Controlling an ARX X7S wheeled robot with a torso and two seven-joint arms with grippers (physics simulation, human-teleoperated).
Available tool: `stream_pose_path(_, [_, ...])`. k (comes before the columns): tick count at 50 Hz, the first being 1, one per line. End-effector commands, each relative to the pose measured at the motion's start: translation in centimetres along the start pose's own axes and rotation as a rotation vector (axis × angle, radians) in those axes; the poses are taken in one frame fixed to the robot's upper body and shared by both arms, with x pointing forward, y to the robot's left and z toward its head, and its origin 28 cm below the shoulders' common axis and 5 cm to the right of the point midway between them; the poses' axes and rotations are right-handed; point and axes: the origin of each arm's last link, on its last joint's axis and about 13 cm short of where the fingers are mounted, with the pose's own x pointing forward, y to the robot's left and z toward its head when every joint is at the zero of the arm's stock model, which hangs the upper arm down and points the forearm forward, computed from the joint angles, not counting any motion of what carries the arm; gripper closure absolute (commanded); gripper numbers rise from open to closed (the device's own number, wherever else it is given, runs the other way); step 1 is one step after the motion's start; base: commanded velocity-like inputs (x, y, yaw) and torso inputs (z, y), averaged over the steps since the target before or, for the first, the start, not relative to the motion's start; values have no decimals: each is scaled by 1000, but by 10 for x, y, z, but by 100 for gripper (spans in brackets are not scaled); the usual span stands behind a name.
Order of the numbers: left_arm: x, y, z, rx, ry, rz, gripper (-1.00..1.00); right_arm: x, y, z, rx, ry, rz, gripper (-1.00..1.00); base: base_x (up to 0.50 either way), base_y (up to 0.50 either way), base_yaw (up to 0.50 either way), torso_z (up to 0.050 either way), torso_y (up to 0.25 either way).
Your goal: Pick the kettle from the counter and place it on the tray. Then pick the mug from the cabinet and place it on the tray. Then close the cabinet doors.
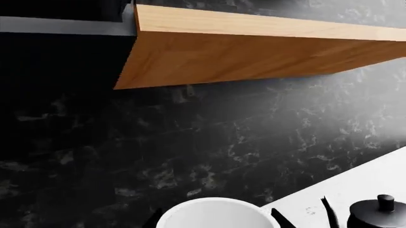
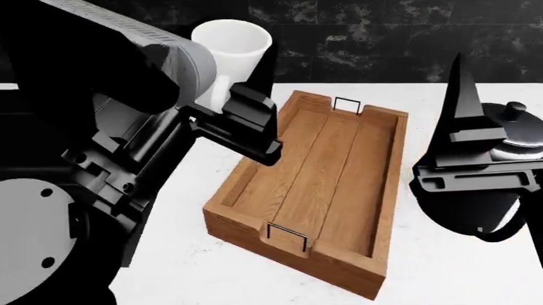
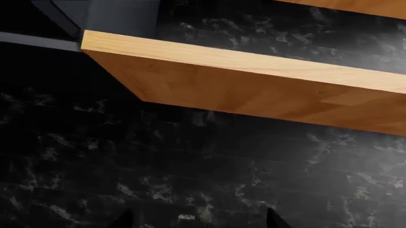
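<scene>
Left gripper (image 2: pixel 241 121) at upper left of the head frame, closed on the mug (image 2: pixel 231 47), carried high and hanging beyond the tray's (image 2: pixel 254 166) far left corner. Could easily clip that corner or tip over if let go from this height, since the whole mug looks outside the tray footprint. Better centred over the planks and lowered first. In the left wrist view, mug rim pokes up at bottom centre between the finger tips.

Tray sits mid-frame on the white table (image 2: pixel 170 267), floor bare. Kettle (image 2: pixel 517 136) not on it: stands on the table at the right edge, just beside the tray, so step one looks undone or skipped, bit worrying.

Right gripper (image 2: pixel 471 143) right in front of the kettle, one finger pointing up; can't tell if open or gripping anything. Could knock the kettle from there.
</scene>
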Motion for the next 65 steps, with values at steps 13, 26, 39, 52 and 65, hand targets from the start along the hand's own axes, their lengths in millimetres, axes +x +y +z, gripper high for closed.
stream_pose_path(13, [10, 7, -6, -14, 18, 29, 100, 0, -2, -1, 3, 3, -9, -100, 0, -500, 0, 0, 0])
stream_pose_path(26, [23, 16, -5, -21, 38, 56, 100, 1, -3, 2, 1, 2, -19, -100, 115, -51, 0, 0, 0])
stream_pose_path(39, [63, 32, -18, -6, 101, 110, 100, 1, -3, 2, -7, -6, -25, -100, 182, 0, 0, 0, 2])
stream_pose_path(52, [117, 33, -84, -9, 276, 119, 100, 2, -3, 0, -9, -4, -26, -100, 0, 0, 0, 0, 0])
stream_pose_path(65, [126, 14, -127, -44, 370, 83, 100, 3, -2, -3, -15, 7, -26, -100, 0, 0, 0, 0, 1])
